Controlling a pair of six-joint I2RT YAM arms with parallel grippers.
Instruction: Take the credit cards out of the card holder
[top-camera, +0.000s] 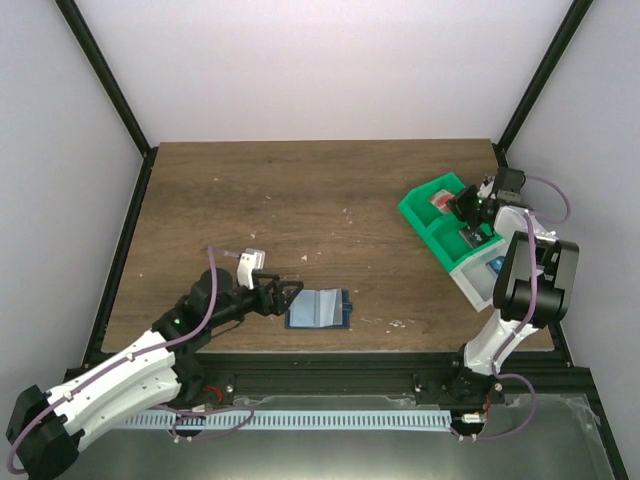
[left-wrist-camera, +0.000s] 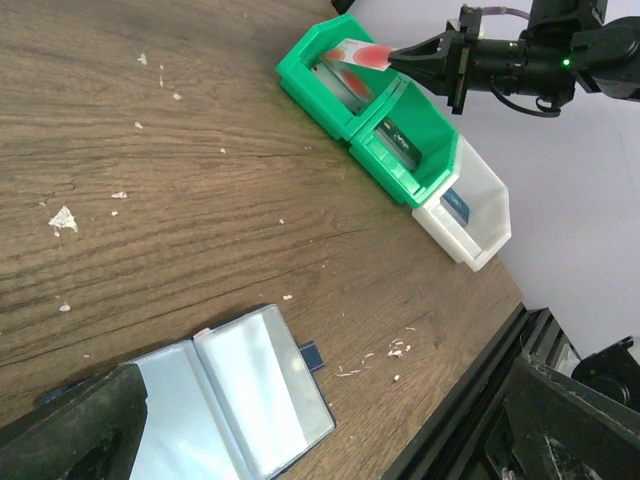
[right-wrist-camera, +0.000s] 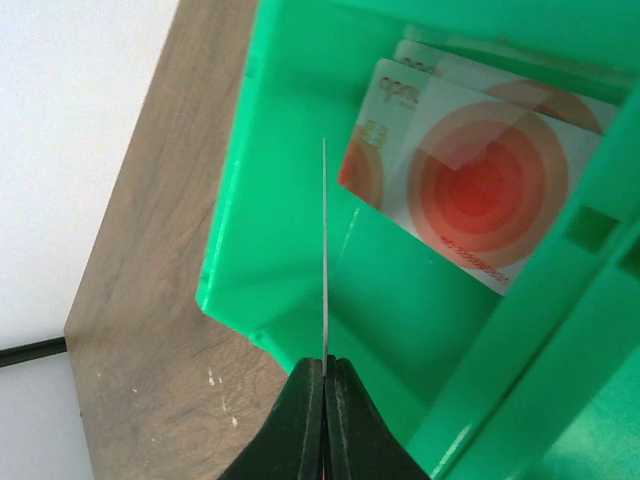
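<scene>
The card holder (top-camera: 318, 308) lies open near the table's front edge, pale blue-grey panels up; in the left wrist view (left-wrist-camera: 240, 395) a dark blue tab (left-wrist-camera: 311, 354) pokes from its right edge. My left gripper (top-camera: 277, 297) is open at the holder's left edge, one finger (left-wrist-camera: 80, 435) over the left panel. My right gripper (top-camera: 462, 207) is shut on a red-pink credit card (left-wrist-camera: 358, 55), seen edge-on in the right wrist view (right-wrist-camera: 325, 250), over the far green bin (right-wrist-camera: 290, 200). Another red-circle card (right-wrist-camera: 480, 190) lies inside that bin.
Two joined green bins (top-camera: 435, 215) and a white bin (top-camera: 478, 278) stand in a row at the right. The second green bin holds a dark card (left-wrist-camera: 400, 140), the white bin a blue one (left-wrist-camera: 455, 203). Small crumbs dot the wood. Black frame rail (top-camera: 350, 365) runs along the front edge.
</scene>
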